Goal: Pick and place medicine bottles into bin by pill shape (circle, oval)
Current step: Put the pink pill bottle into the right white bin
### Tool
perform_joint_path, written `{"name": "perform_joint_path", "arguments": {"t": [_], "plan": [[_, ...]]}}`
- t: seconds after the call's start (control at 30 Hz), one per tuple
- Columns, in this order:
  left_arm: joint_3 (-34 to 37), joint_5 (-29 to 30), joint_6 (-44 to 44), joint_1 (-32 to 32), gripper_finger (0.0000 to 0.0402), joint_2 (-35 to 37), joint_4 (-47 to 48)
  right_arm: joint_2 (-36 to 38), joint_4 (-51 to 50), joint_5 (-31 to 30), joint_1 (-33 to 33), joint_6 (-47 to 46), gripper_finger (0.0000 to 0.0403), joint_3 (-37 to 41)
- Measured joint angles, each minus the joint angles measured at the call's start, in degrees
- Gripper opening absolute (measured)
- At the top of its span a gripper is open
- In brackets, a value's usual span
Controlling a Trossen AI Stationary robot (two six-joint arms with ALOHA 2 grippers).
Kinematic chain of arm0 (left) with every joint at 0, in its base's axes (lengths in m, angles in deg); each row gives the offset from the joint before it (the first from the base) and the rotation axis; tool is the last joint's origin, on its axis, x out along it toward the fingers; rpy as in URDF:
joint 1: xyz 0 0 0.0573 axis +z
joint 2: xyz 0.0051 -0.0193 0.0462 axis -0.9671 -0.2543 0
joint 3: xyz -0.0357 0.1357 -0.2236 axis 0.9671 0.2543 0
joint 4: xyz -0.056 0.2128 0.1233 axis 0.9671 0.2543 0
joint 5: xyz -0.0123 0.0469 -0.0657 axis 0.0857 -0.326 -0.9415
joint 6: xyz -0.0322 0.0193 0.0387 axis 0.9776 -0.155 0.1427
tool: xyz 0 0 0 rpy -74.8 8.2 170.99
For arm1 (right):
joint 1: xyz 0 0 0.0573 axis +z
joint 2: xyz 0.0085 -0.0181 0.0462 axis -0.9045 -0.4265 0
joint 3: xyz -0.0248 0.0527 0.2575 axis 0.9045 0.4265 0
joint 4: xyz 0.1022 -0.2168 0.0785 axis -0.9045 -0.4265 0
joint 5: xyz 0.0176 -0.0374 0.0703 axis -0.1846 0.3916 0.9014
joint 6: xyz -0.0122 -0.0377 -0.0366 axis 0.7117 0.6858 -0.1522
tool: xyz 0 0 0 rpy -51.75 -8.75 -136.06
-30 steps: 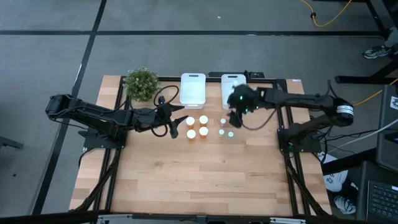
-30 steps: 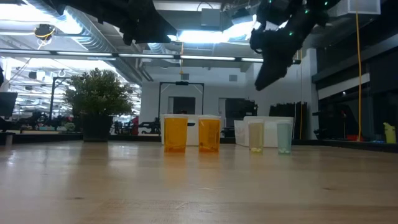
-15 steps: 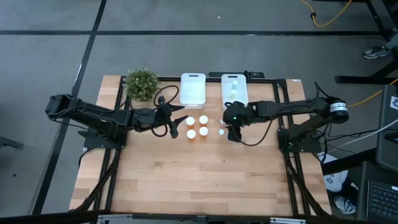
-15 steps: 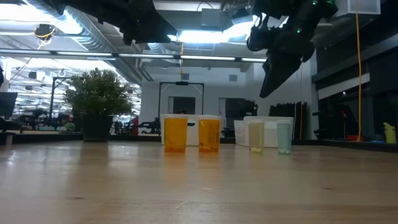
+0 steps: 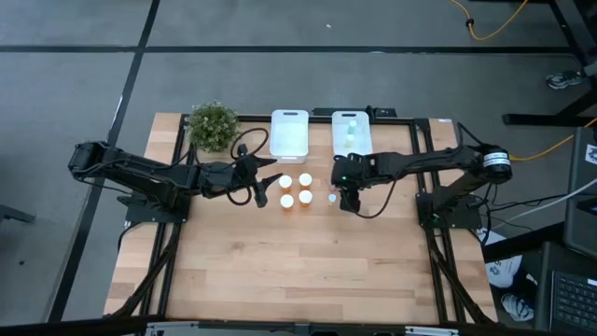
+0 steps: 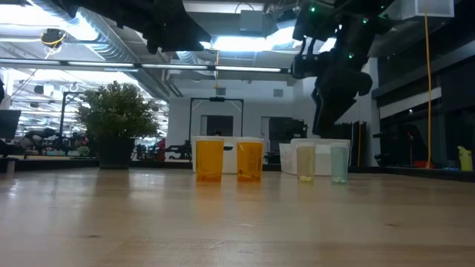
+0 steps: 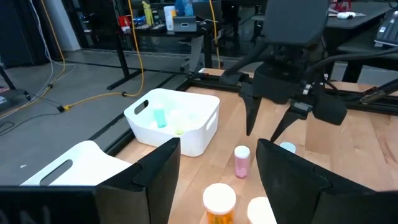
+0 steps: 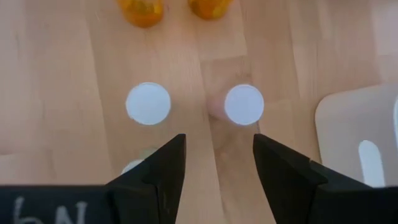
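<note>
The right claw (image 5: pixel 342 191) hung spread, pointing straight down over the small pale bottles at the frame's centre, right of the orange bottles (image 5: pixel 295 190). Its fingers (image 8: pixel 149 174) flanked a gap below two white caps (a third barely showed beside one finger). A clean grasp probably needed centring over one cap (image 8: pixel 244 104) before descending, sparing its neighbour (image 8: pixel 148 103). The right bin (image 5: pixel 350 133) already held bottles. The left claw (image 5: pixel 264 184), spread, waited centre-left.

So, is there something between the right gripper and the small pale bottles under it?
Nothing visible. The right gripper hangs open directly above two white-capped bottles, with a third cap, orange bottles and a white bin around them.
</note>
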Motion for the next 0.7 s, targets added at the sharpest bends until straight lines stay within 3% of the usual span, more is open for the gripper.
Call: {"name": "perform_joint_path", "arguments": {"t": [0.7], "plan": [[0.2, 0.0, -0.7, 0.0, 0.0204, 0.0, 0.6, -5.4, 2.5, 0.1, -3.3, 0.0, 0.0189, 0.0]]}}
